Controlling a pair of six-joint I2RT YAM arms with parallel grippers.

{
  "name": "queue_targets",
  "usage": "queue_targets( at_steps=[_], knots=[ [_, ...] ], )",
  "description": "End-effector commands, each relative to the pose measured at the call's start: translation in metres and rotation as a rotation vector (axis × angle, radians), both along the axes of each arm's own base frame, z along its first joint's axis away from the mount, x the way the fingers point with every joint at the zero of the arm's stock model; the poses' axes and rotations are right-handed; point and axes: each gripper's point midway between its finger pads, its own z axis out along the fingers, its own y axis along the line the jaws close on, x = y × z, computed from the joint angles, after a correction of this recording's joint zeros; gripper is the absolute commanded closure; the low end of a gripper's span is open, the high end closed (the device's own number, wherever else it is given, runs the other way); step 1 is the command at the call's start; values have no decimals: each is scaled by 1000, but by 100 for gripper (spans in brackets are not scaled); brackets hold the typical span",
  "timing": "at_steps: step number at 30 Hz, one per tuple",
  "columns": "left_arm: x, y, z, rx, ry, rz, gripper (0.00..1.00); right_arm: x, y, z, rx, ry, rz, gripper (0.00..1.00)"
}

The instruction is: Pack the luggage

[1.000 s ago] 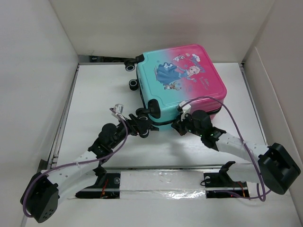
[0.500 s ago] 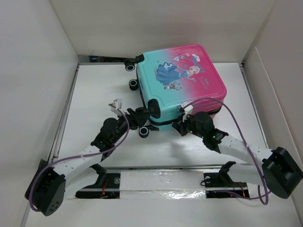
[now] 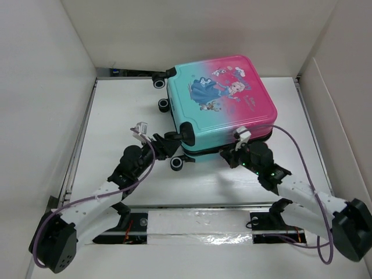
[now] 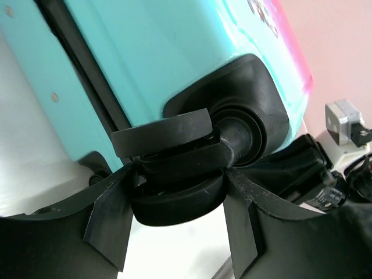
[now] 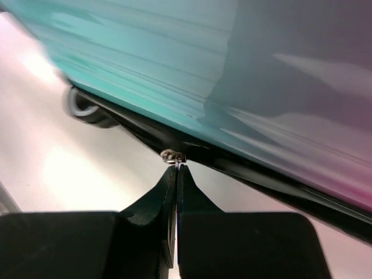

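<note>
The luggage (image 3: 224, 99), pink fading to teal with a cartoon princess, lies flat and closed at the back centre. My left gripper (image 3: 170, 144) is at its near-left corner. In the left wrist view the fingers (image 4: 110, 215) press on both sides of a black wheel (image 4: 174, 200) under the teal shell (image 4: 157, 58). My right gripper (image 3: 230, 156) is at the front edge. In the right wrist view it (image 5: 176, 171) is shut on the small metal zipper pull (image 5: 172, 156) on the black zipper line (image 5: 244, 168).
White walls box in the table on the left, back and right. Two more black wheels (image 3: 158, 83) stick out at the suitcase's left side, and another (image 3: 177, 163) sits just below my left gripper. The arm bases stand at the near edge (image 3: 197, 224).
My right gripper has slid to the right along the front zipper line, still pinching the pull. My left gripper has shifted slightly up and left at the corner wheel.
</note>
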Motion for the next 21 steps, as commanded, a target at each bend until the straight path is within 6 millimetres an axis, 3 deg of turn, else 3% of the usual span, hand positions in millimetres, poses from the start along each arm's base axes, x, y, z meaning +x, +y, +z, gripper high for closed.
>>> queue_targets(
  at_steps=[1, 2, 3, 7, 11, 15, 16, 17, 19, 20, 21],
  knots=[
    [34, 64, 40, -20, -126, 300, 100, 33, -72, 19, 42, -69, -334, 100],
    [34, 66, 39, -19, -125, 303, 100, 35, -91, 15, 48, -65, -388, 100],
    [34, 66, 38, -20, -123, 297, 100, 34, -97, 26, 72, -93, -397, 100],
    [36, 59, 39, -27, -129, 256, 100, 31, -114, 31, 38, -111, -420, 100],
    [27, 34, 50, -52, -170, 127, 100, 23, -79, 33, 56, -104, -243, 100],
    [6, -9, 53, -83, -171, -7, 100, 2, -7, 38, 87, -88, -45, 100],
    [2, -17, 55, -87, -168, -31, 100, -18, 33, 60, 128, -121, 72, 100],
    [-1, -23, 56, -89, -167, -44, 100, -24, 56, 53, 107, -96, 121, 100],
    [-11, -43, 66, -93, -179, -102, 100, -42, 99, 66, 102, -112, 218, 100],
    [-13, -46, 68, -92, -180, -107, 100, -66, 144, 80, 101, -124, 334, 100],
    [-13, -45, 73, -88, -185, -106, 100, -74, 163, 86, 99, -139, 360, 100]
  ],
)
